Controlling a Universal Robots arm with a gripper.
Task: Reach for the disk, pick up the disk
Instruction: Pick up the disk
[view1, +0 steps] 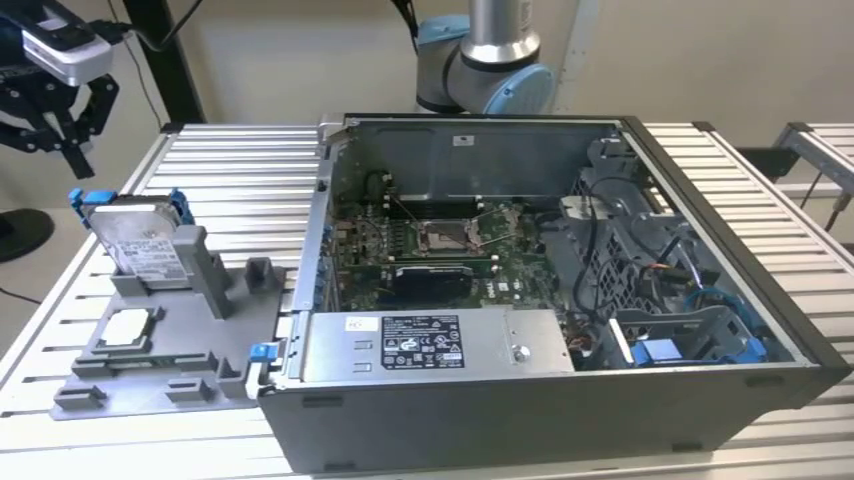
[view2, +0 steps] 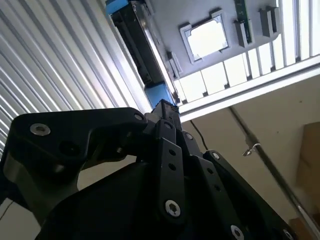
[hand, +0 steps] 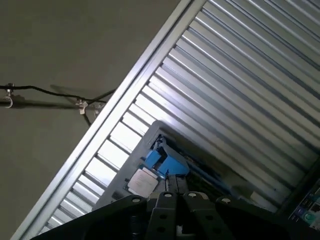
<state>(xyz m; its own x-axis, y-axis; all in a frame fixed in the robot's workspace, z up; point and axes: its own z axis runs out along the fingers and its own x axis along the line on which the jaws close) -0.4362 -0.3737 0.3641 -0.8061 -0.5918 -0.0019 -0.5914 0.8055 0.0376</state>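
The disk (view1: 140, 245) is a silver-grey drive with a white label and a blue frame. It leans upright in a grey holder (view1: 167, 350) on the exterior view's left. My gripper (view1: 70, 155) hangs above it, apart from it, with its black fingers drawn together on nothing. In the second wrist view the gripper (view2: 165, 106) points at the disk (view2: 137, 40), which shows edge-on. In the first wrist view the disk's blue frame (hand: 167, 162) lies just beyond the gripper (hand: 175, 181).
An open computer case (view1: 721, 330) takes up the middle of the slatted metal table (view1: 227, 160), with a silver power supply (view1: 427, 345) at its front. A small white-topped chip (view1: 127, 325) lies in the holder. The arm's base (view1: 487, 70) stands behind the case.
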